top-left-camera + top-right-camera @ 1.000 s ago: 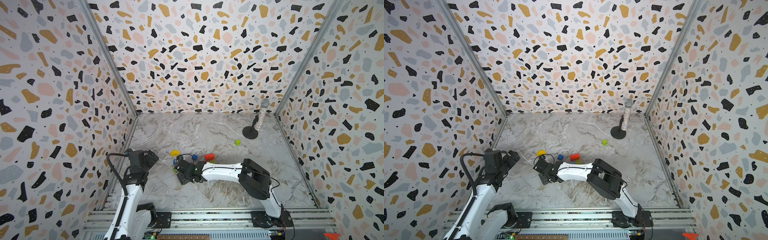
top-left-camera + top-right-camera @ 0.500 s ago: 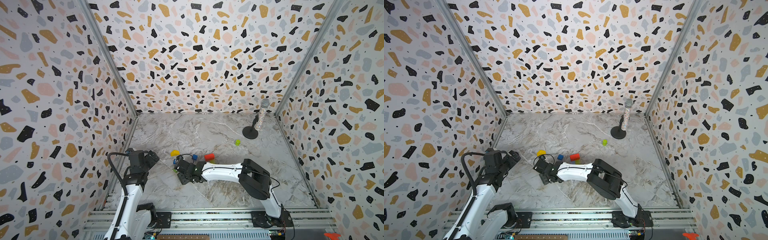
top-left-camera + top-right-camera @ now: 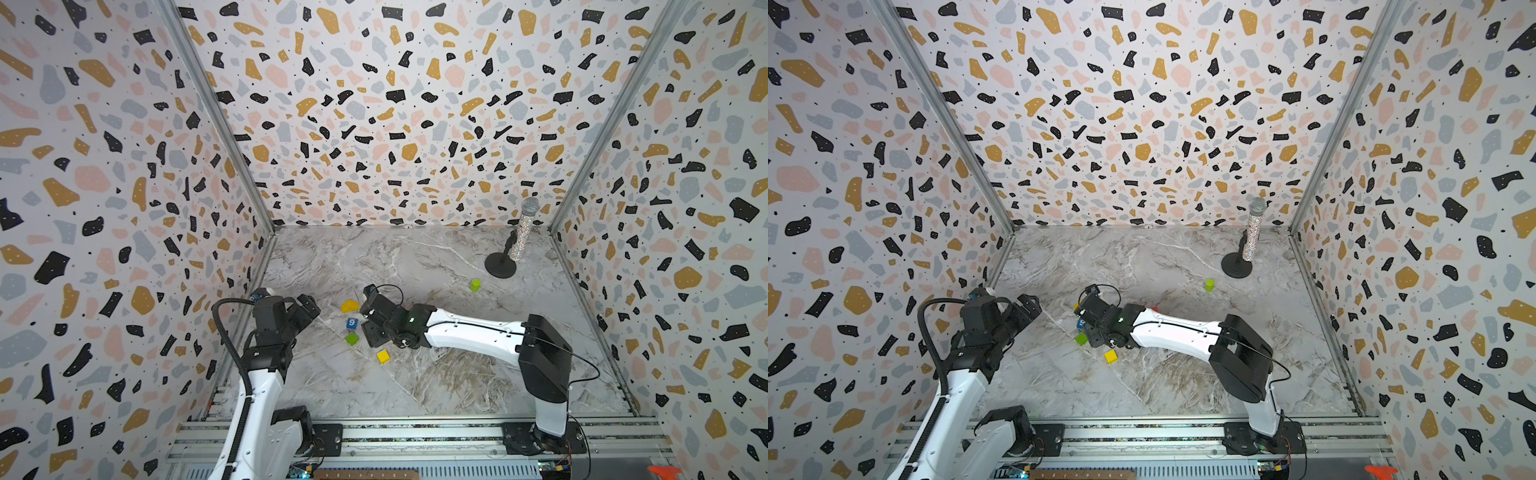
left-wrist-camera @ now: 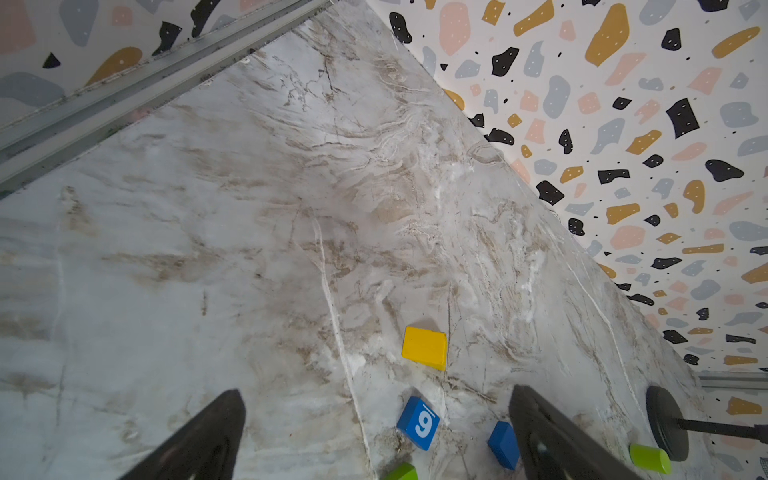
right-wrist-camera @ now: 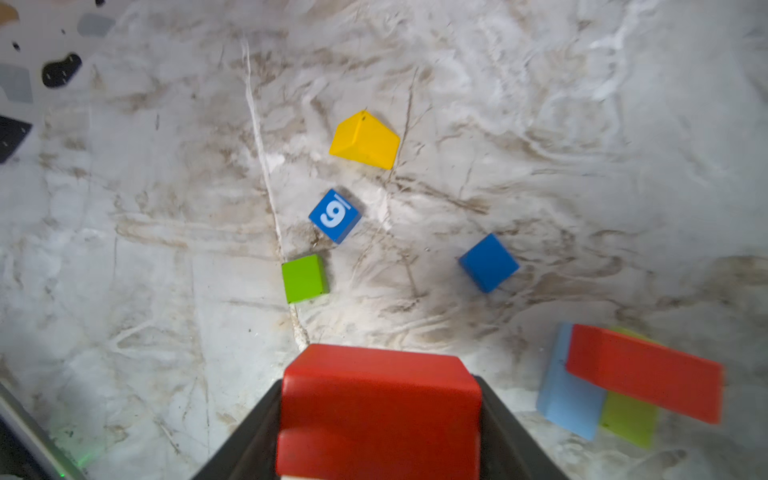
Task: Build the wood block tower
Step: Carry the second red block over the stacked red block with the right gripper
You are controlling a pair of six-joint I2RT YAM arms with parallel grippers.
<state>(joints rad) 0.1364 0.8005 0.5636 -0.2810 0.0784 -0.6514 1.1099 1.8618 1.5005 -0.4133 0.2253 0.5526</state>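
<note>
My right gripper is shut on a red wood block, held above the marble floor. Loose wood blocks lie ahead of it: a yellow wedge, a blue cube marked "9", a green cube and a plain blue cube. Beside them a red brick lies across a light blue brick and a green one, a low start of the tower. A yellow cube sits nearer the front. My left gripper hangs open and empty at the left.
A glittery microphone on a black round stand is at the back right, with a green cylinder just in front of it. Patterned walls close three sides and a metal rail runs along the front.
The right arm has drawn back a little with the red block in its jaws, uncovering the yellow cube and hiding the red brick in a top view. The left arm barely moved.
</note>
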